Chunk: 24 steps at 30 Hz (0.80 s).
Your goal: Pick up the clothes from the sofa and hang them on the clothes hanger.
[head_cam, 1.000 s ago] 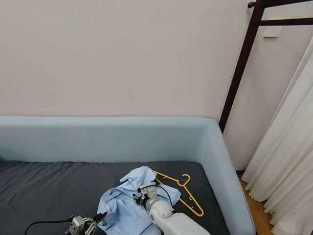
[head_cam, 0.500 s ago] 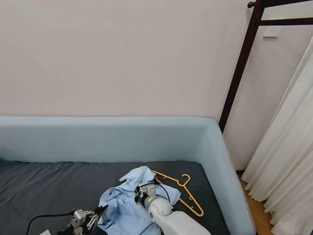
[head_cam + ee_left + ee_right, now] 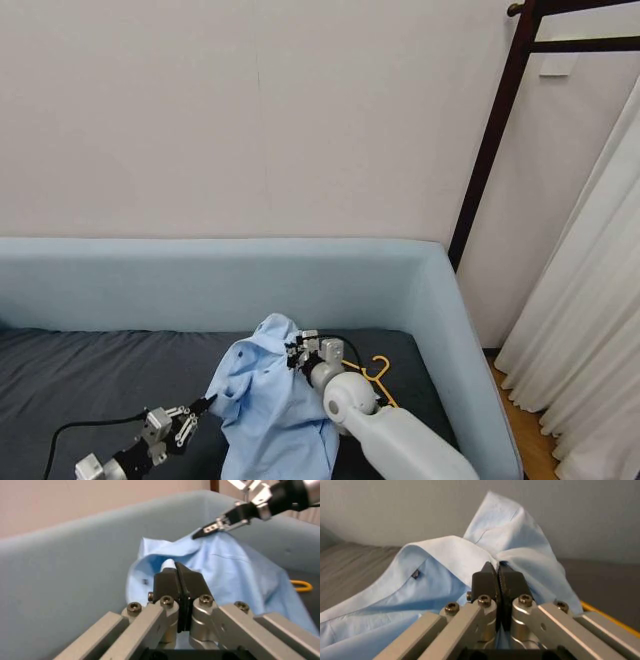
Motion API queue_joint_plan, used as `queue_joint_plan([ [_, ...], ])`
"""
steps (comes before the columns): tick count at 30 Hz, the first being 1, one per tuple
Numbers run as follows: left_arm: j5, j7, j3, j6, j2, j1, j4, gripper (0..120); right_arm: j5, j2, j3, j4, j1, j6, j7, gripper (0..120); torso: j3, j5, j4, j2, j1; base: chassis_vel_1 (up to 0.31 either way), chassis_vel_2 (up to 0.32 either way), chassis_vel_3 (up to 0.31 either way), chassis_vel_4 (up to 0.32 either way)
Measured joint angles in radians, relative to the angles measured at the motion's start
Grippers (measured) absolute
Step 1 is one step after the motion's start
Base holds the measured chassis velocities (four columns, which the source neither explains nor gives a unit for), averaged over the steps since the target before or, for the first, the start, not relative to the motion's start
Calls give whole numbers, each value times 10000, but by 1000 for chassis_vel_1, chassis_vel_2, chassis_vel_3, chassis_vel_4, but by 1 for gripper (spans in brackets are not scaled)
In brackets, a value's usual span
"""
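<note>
Clamped on shirt (image 3: 272,420) at both left gripper (image 3: 207,402) and right gripper (image 3: 293,356); hanger (image 3: 379,367) just beside right gripper, below it.

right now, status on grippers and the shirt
Left gripper shut on shirt edge. Right gripper shut on its collar. Shirt held up over the sofa. Orange hanger lies beside it, partly hidden by the shirt and right arm.

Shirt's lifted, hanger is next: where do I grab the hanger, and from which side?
Probably the hook end of the hanger, from above. It lies flat on the sofa, and the shirt and right arm hide its other parts.
</note>
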Motion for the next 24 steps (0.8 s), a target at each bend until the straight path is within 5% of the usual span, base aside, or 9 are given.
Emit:
queue_joint_plan([
  [12, -412, -291, 550, 148, 1110, -2020, 574, 0, -492, -1257, -330, 2197, -425, 157, 911, 0, 0, 0, -1, 1, 0, 0, 0, 0, 0],
  [24, 305, -133, 1296, -127, 572, -1438, 630, 0, -647, -1358, -1186, 1848, -2185, -185, 993, 0, -1, -3, 2, 1, -1, 0, 0, 0, 0],
])
